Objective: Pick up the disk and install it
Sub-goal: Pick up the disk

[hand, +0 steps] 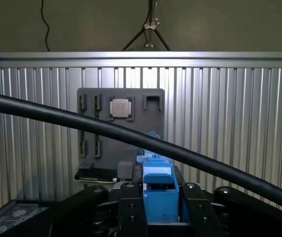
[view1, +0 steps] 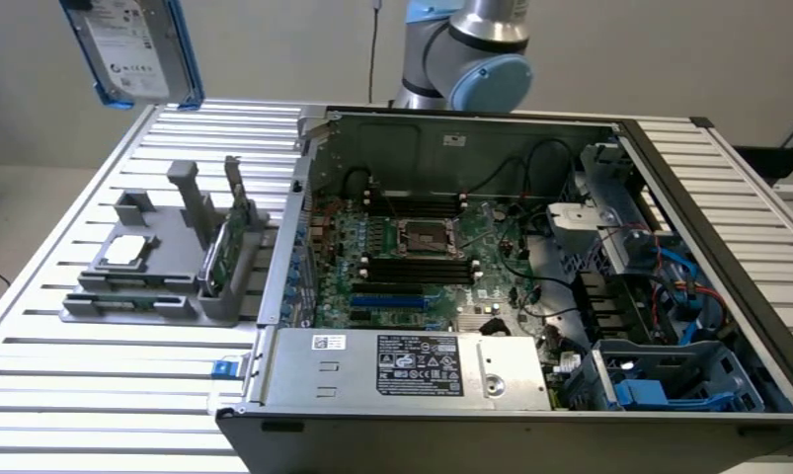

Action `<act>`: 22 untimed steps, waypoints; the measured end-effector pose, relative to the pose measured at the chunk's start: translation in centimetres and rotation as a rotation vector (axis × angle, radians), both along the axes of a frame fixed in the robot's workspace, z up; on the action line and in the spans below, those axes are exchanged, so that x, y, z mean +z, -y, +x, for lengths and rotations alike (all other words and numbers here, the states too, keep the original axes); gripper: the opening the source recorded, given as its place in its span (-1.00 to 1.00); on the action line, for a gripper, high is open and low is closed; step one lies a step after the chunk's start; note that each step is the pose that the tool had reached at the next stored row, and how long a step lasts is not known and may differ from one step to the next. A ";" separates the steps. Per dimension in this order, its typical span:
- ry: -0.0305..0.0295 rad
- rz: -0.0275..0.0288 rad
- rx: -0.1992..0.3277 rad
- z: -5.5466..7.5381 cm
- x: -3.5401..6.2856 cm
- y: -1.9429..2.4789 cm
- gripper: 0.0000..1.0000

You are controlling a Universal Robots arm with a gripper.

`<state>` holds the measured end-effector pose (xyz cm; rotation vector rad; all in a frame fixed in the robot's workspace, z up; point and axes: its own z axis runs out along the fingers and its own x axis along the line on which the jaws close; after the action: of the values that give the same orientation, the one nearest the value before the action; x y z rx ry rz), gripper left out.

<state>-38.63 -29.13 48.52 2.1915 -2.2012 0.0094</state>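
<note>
Disk [view1: 135, 49] aloft at 11 o'clock in the exterior view, well clear of the slatted tabletop [view1: 67, 395]. It hangs near upright and slightly tilted, white label toward the camera, blue frame along its edges. In the wrist view the jaws are clamped on the disk's blue frame, one black jaw on each side.

A black cable [hand: 131, 136] runs across the wrist view in front of the disk. Beyond it lie the tabletop and the grey fixture.

Grey fixture [view1: 159, 267] sits on the tabletop at 9 o'clock of the open computer case [view1: 502, 128], just beside its wall. It holds a square silver processor chip [view1: 126, 252] lying flat and a green circuit card [view1: 234, 242] standing on edge.

Arm [view1: 473, 49] rises at 12 o'clock behind the case. Inside the case, the motherboard socket [view1: 430, 237] is near centre, the labelled power supply [view1: 410, 365] at 6 o'clock and a blue drive bay [view1: 640, 390] at 4 o'clock. The disk is well apart from the case.
</note>
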 end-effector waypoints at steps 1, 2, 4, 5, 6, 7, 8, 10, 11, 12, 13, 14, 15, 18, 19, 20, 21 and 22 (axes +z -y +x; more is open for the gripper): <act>-0.0014 0.0000 0.000 0.5 0.41 0.08 -0.35; -0.0027 0.0001 0.000 0.9 0.78 0.17 -0.35; -0.0054 0.0002 0.000 1.8 1.36 0.34 -0.35; -0.0069 0.0002 0.000 2.3 1.54 0.45 -0.35; -0.0084 0.0002 0.000 2.7 1.65 0.55 -0.35; -0.0097 0.0002 0.000 3.2 1.72 0.66 -0.35; -0.0107 0.0002 0.000 3.6 1.78 0.77 -0.35; -0.0127 0.0002 0.000 4.6 1.90 1.00 -0.35; -0.0135 0.0002 0.000 5.0 1.95 1.11 -0.35; -0.0143 0.0002 0.000 5.5 2.01 1.22 -0.35; -0.0152 0.0002 0.000 5.9 2.07 1.33 -0.35; -0.0159 0.0002 0.000 6.4 2.12 1.44 -0.35; -0.0166 0.0002 0.000 6.8 2.17 1.54 -0.35; -0.0181 0.0002 0.000 8.2 2.27 1.86 -0.35; -0.0185 0.0002 0.000 8.7 2.29 1.96 -0.35; -0.0189 0.0002 0.000 9.1 2.30 2.05 -0.35; -0.0192 0.0002 0.000 9.5 2.30 2.16 -0.35; -0.0195 0.0001 0.000 10.0 2.31 2.30 -0.35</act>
<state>-28.61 -31.43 50.83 2.1820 -2.1913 -0.0120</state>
